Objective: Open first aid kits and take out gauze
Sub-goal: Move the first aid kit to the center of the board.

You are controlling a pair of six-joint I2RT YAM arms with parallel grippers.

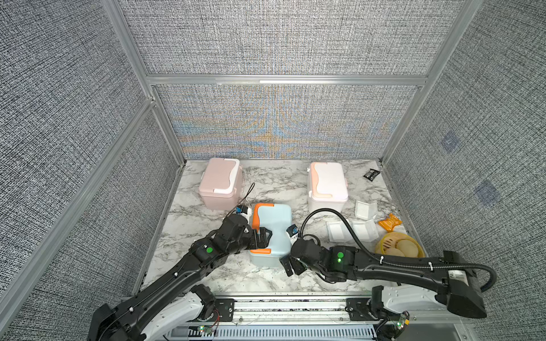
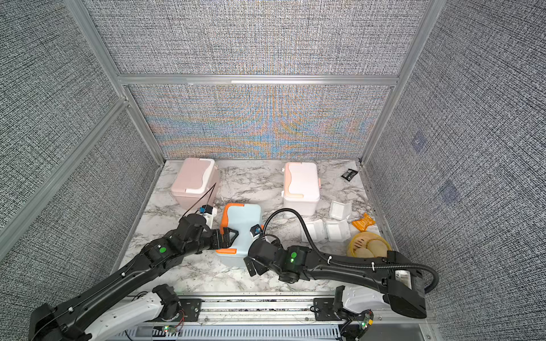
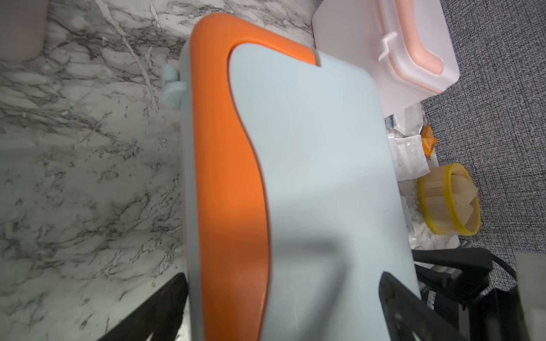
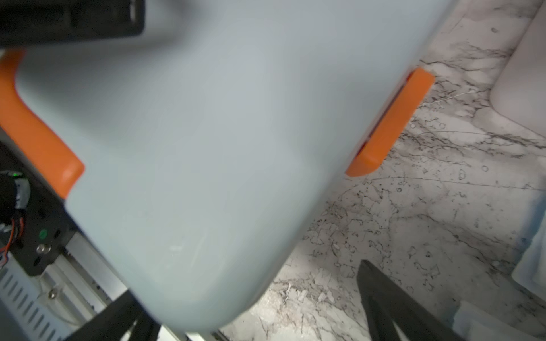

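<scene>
Blue kit (image 1: 276,224) shut; left tool (image 1: 263,238) spread above it (gripping nothing), right tool (image 1: 292,267) wide open, empty, by near corner: steady it, hook orange latch (image 1: 260,251) squarely.

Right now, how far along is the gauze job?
Done: at least three gauze pads lie on the table by the white kit. In hand: the blue kit, shut; left gripper open over it, right gripper open at its near corner, neither gripping. Left: open it; the pink kit and white kit are shut too, contents unseen.
</scene>
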